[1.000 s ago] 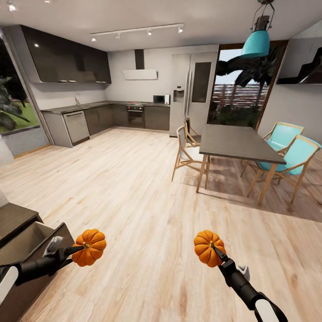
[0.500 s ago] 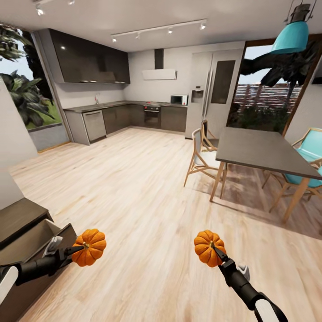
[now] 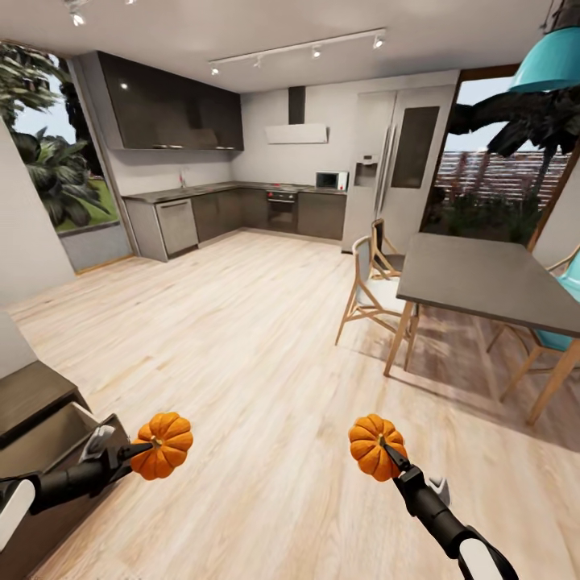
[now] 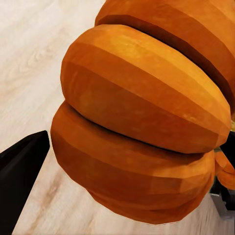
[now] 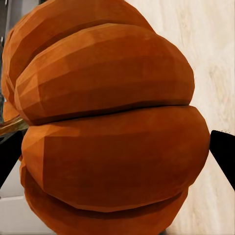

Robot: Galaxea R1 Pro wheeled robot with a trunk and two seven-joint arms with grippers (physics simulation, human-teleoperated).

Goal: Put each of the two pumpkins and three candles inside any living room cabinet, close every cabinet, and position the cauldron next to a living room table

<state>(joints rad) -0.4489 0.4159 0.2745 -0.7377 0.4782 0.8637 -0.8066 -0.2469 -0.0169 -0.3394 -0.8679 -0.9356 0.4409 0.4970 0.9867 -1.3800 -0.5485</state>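
No readable writing or brand marks anywhere.

Left gripper [image 3: 143,451]: fingers clamped on a ribbed orange pumpkin [image 3: 163,457], held above the pale wooden plank floor [image 3: 242,354]. In the left wrist view, one black fingertip [image 4: 22,181] is at the frame edge.

Right gripper [image 3: 388,453]: clamped on a second ribbed orange pumpkin [image 3: 373,447], also over the floor.

Long low dark brown wooden cabinet [image 3: 36,399], cut off at the frame edge, one compartment open beside the left arm; interior hard to make out.

Grey dining table [image 3: 483,282] partly cropped.
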